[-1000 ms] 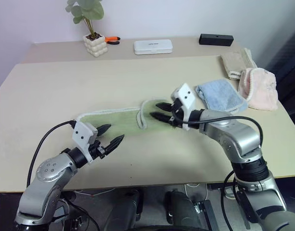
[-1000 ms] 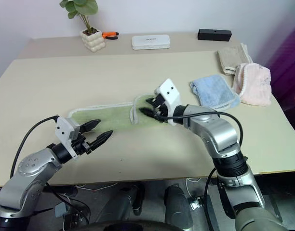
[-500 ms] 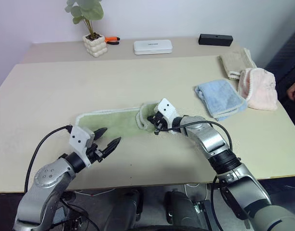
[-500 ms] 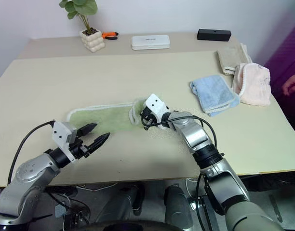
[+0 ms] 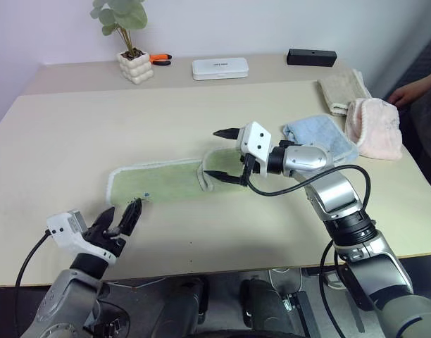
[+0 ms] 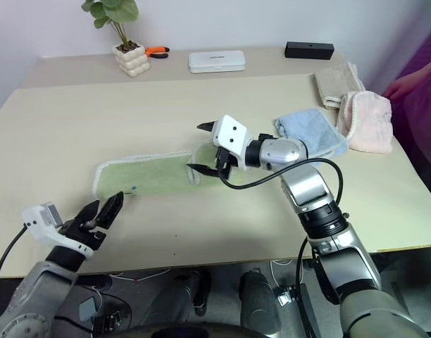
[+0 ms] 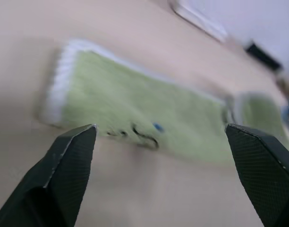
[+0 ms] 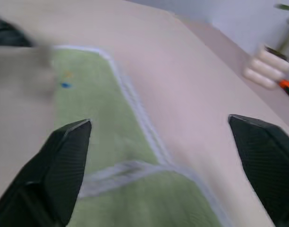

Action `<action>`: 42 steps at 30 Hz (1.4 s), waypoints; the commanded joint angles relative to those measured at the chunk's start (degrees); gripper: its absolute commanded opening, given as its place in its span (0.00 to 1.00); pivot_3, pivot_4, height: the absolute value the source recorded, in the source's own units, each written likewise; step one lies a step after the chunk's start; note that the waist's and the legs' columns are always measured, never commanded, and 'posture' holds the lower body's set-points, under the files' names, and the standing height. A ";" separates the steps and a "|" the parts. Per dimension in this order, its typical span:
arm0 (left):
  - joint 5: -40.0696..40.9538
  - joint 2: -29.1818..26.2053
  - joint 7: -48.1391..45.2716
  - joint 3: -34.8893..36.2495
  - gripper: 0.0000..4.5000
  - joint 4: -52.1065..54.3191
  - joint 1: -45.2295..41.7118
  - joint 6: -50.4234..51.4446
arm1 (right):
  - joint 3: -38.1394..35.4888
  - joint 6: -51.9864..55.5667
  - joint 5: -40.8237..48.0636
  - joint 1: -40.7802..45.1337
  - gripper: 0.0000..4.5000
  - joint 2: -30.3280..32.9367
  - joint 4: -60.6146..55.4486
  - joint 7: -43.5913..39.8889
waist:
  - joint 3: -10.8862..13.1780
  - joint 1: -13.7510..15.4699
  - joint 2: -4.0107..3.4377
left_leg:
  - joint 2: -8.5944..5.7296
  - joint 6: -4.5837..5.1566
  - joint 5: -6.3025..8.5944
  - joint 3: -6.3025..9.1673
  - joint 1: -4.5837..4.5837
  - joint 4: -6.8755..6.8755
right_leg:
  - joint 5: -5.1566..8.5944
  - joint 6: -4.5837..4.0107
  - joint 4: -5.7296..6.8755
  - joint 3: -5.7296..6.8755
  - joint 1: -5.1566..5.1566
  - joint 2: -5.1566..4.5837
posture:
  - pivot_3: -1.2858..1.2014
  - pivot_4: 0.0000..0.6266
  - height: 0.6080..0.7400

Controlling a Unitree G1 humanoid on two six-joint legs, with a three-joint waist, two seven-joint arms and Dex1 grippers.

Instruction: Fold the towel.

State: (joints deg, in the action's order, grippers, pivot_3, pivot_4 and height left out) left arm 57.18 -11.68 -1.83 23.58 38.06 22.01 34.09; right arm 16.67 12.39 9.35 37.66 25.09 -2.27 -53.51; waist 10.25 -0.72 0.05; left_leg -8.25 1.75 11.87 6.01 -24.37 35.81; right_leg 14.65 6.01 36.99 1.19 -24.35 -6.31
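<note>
The towel [image 5: 163,182] lies flat as a long strip on the surface [image 5: 222,113], its right end doubled back over itself directly under the right end effector [image 5: 226,153], whose fingers are spread wide and hold nothing; judged from that, the flap was laid there as a first fold. The left end effector [image 5: 120,220] hovers spread just short of the towel's near left corner, likely ready to lift it. Beyond the right end effector lie a blue towel [image 5: 321,141] and a pink towel [image 5: 375,127].
</note>
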 commanded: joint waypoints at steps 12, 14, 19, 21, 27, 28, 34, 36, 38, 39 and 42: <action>22.86 0.98 22.64 3.32 1.00 -14.39 -17.99 0.85 | 2.51 -4.15 -2.83 -2.71 0.99 -2.94 -3.15 0.96 | -0.06 1.53 0.14 | 0.01 -0.17 0.05 0.08 0.00 0.27 | -0.01 -0.02 0.13 0.00 0.05 0.10 | 0.52 0.24 0.97; 24.07 0.41 23.40 2.91 0.88 -15.80 -19.60 1.15 | 2.48 -3.97 -2.89 -2.89 1.00 -3.17 -3.61 1.18 | -0.06 1.48 0.14 | 0.01 -0.18 0.02 0.08 0.00 0.28 | -0.01 -0.03 0.12 0.00 0.05 0.11 | 0.52 0.24 0.97; 25.96 -0.14 24.10 1.73 0.38 -16.57 -21.27 1.58 | 2.42 -3.57 -3.08 -3.61 1.00 -3.46 -4.87 1.84 | -0.06 1.37 0.14 | 0.02 -0.24 -0.03 0.09 0.00 0.26 | -0.01 -0.02 0.16 -0.01 0.03 0.11 | 0.52 0.24 0.97; 26.36 -0.08 24.17 2.08 0.15 -16.26 -21.24 0.92 | 2.44 -3.32 -3.11 -3.94 1.00 -3.50 -5.40 2.10 | -0.06 1.40 0.14 | 0.03 -0.23 -0.03 0.09 0.00 0.25 | -0.01 -0.02 0.16 -0.01 0.02 0.12 | 0.52 0.24 0.97; 23.35 -2.90 19.73 6.56 0.01 -13.33 -19.94 -3.45 | 2.11 -2.92 -3.17 -4.62 1.00 -3.09 -6.18 2.15 | -0.05 1.32 0.16 | 0.02 -0.21 -0.02 0.09 0.00 0.26 | -0.01 -0.03 0.15 -0.01 0.03 0.12 | 0.52 0.24 0.97; 21.91 -5.49 17.77 8.61 0.01 -12.79 -18.86 -4.00 | 1.88 -2.81 -3.19 -4.80 1.00 -2.77 -6.20 2.14 | -0.05 1.26 0.16 | 0.04 -0.21 -0.02 0.08 0.00 0.24 | -0.01 -0.03 0.16 -0.01 0.03 0.12 | 0.52 0.24 0.97; 18.96 -17.57 8.90 12.97 0.01 -10.70 -15.94 -2.83 | 0.76 -2.82 -3.11 -5.01 1.00 -1.32 -5.21 2.16 | -0.05 1.39 0.16 | 0.13 -0.35 0.10 0.08 0.01 0.18 | 0.07 -0.17 0.15 -0.10 -0.05 0.26 | 0.52 0.24 0.97; 16.71 -21.63 4.94 11.19 0.01 -9.42 -16.47 -1.65 | 0.49 -2.96 -3.11 -4.88 1.00 -1.14 -4.62 2.17 | -0.07 1.63 0.21 | 0.12 -0.36 0.10 0.10 0.01 0.20 | 0.07 -0.19 0.10 -0.12 0.00 0.28 | 0.52 0.24 0.97; 14.53 -24.81 0.94 7.83 0.01 -7.68 -17.89 -0.53 | 0.39 -3.08 -3.22 -4.81 1.00 -1.11 -4.20 2.19 | -0.07 1.56 0.21 | 0.10 -0.35 0.11 0.14 0.00 0.22 | 0.09 -0.21 0.06 -0.28 0.03 0.37 | 0.52 0.24 0.97; 13.53 -25.88 -0.55 6.47 0.01 -7.14 -18.57 -0.19 | 0.35 -3.14 -3.24 -4.74 1.00 -1.10 -4.00 2.18 | -0.07 1.55 0.22 | 0.09 -0.35 0.12 0.13 0.01 0.21 | 0.09 -0.21 0.06 -0.40 0.02 0.41 | 0.52 0.24 0.97; 10.20 -29.46 -7.50 -1.76 0.01 -5.47 -23.87 2.20 | 0.25 -3.33 -3.48 -4.69 1.00 -1.05 -3.11 2.42 | -0.07 1.47 0.21 | 0.09 -0.36 0.12 0.11 0.01 0.17 | 0.05 -0.14 0.09 -0.49 -0.01 0.44 | 0.52 0.24 0.97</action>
State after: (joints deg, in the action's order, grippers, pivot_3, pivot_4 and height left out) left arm 69.20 -39.61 -5.16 25.48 29.59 0.12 35.16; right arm 18.47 9.72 5.81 32.17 23.99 -4.84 -51.49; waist 10.18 0.76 0.27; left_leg -8.15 1.38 11.98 6.13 -24.36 35.98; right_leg 14.68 5.90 37.08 0.70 -24.37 -5.86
